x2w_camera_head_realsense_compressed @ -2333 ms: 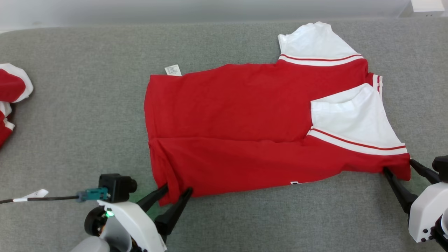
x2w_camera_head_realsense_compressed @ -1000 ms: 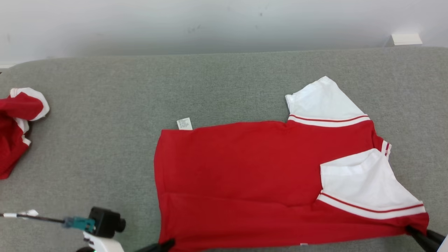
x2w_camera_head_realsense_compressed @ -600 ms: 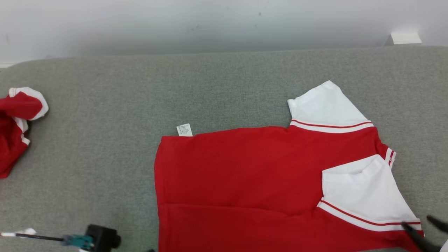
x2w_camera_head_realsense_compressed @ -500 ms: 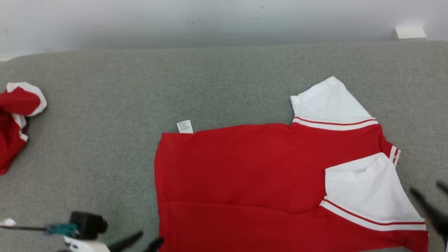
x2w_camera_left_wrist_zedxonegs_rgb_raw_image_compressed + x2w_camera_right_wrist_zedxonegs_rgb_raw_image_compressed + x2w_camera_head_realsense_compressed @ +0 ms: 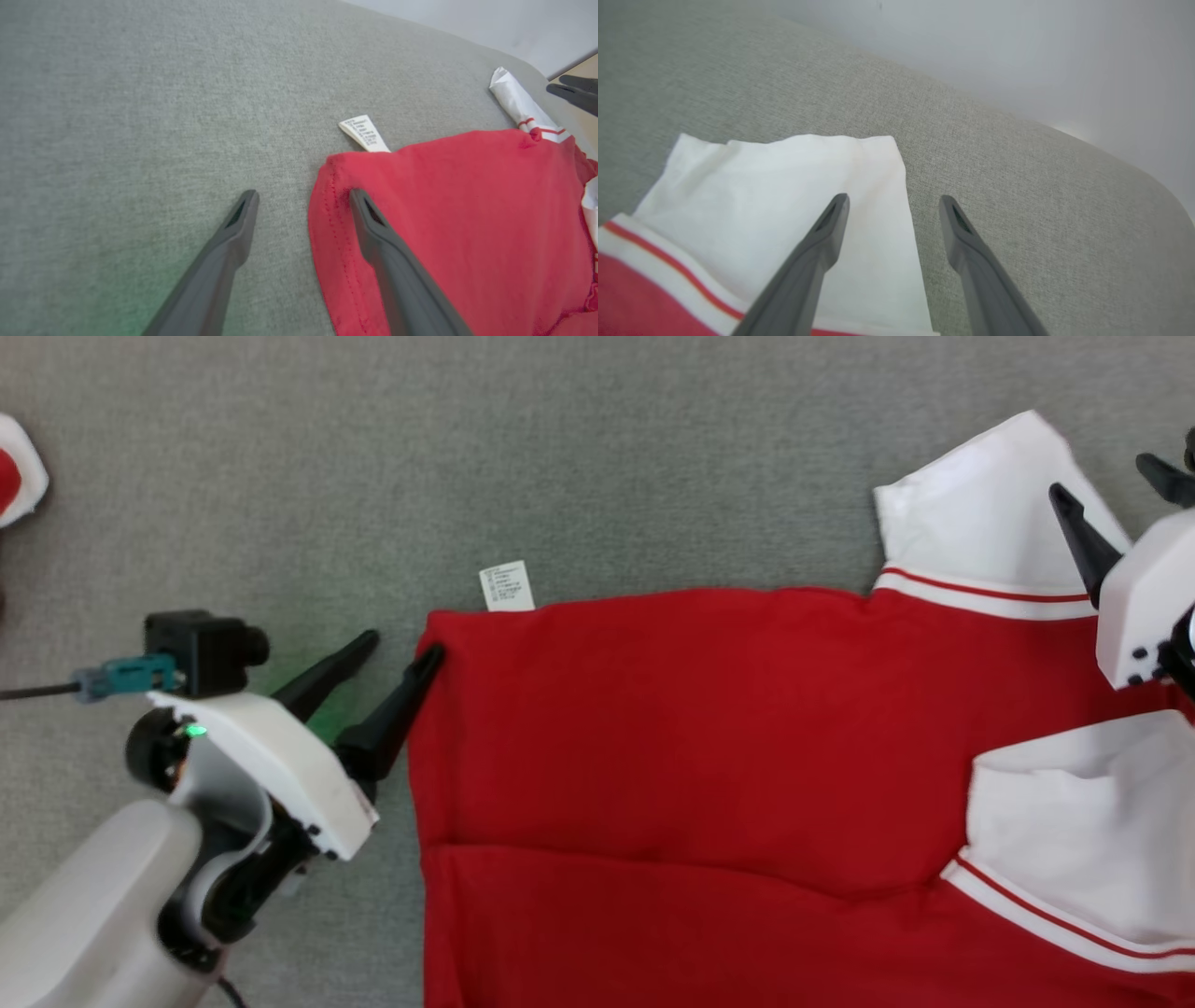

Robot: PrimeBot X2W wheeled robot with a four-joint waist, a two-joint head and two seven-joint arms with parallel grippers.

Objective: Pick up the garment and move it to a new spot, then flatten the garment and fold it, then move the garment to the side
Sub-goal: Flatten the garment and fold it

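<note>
Second red-and-white garment (image 5: pixel 17 476) at your far left, well apart. Bare grey counter (image 5: pixel 280 476) beyond and left of the red shirt (image 5: pixel 700 737). The shirt lies flat, long axis left-right, hem left, white sleeves right. Left tool (image 5: pixel 404 645), fingers apart, straddles the hem corner near the care label (image 5: pixel 507 586). Right tool (image 5: pixel 1100 476), fingers apart, straddles the far sleeve's (image 5: pixel 971 513) edge.

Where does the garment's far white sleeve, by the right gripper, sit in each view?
Head view: white sleeve at the upper right, under the right gripper.
Left wrist view: far upper right, edge-on, beside that gripper.
Right wrist view: lower left, one finger over it.
Shared landmark: the open right gripper straddling the sleeve's outer edge.
</note>
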